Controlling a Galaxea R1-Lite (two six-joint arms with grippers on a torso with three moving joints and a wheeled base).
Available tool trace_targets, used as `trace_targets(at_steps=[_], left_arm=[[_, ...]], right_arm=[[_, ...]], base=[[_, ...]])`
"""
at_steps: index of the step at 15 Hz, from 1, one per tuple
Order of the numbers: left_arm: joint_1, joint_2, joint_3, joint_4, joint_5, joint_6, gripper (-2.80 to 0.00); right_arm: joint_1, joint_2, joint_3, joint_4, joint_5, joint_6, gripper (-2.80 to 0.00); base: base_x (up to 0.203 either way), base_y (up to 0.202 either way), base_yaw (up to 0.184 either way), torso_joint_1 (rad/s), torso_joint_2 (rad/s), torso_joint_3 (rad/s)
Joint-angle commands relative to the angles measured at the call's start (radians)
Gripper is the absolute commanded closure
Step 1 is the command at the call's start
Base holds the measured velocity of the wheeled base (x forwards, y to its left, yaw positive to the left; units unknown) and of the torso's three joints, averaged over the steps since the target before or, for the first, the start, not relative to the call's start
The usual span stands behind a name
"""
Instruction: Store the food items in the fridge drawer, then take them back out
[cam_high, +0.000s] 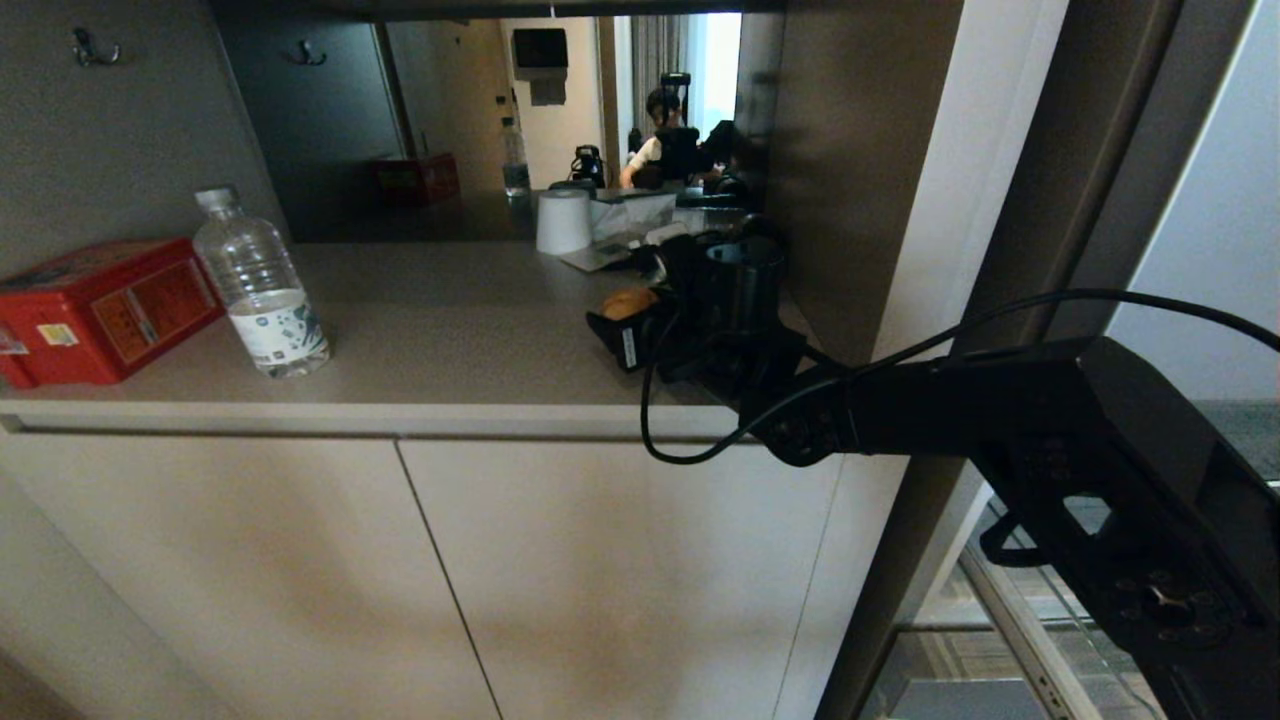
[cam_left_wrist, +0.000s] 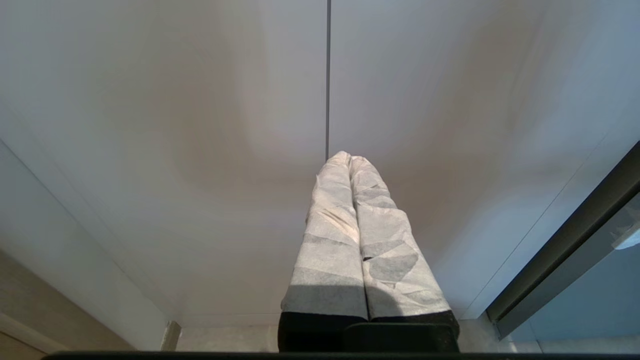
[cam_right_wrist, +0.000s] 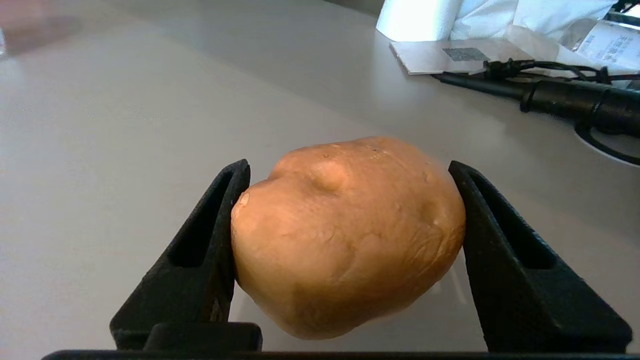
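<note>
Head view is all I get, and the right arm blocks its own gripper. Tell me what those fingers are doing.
Observer: The right gripper has one black finger against each side of the tan potato, over the pale counter.
Operator: Now report the left gripper. It is outside my picture.
Observer: The left gripper is shut and holds nothing. Its white-wrapped fingers are pressed together and point at the white cabinet doors.
</note>
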Motion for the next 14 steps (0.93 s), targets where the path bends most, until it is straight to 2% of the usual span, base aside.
trace_targets(at_steps=[1,5,10,12,14], left_arm=[[0.0,0.0,0.0,0.0,0.0,0.0,0.0],[0.0,0.0,0.0,0.001,0.0,-0.001,0.0],[0.0,0.0,0.0,0.001,0.0,-0.001,0.0],[0.0,0.0,0.0,0.001,0.0,0.001,0.0],[0.0,0.0,0.0,0.001,0.0,0.0,0.0]], right_arm=[[0.004,-0.067,0.047,0.001,-0.002,0.0,0.0],[0.03,-0.326,0.346,0.064,-0.015,0.036,0.0],[0.046,-0.759,0.917,0.118,-0.021,0.141,0.0],[0.029,-0.894,1.132,0.129,-0.049,0.187,0.0],[-0.04,-1.015,1.298,0.152,-0.087,0.223,0.0]], base=[[0.0,0.0,0.0,0.0,0.0,0.0],[0.0,0.0,0.0,0.0,0.0,0.0],[0.0,0.0,0.0,0.0,0.0,0.0],[0.0,0.0,0.0,0.0,0.0,0.0],[0.0,0.0,0.0,0.0,0.0,0.0]])
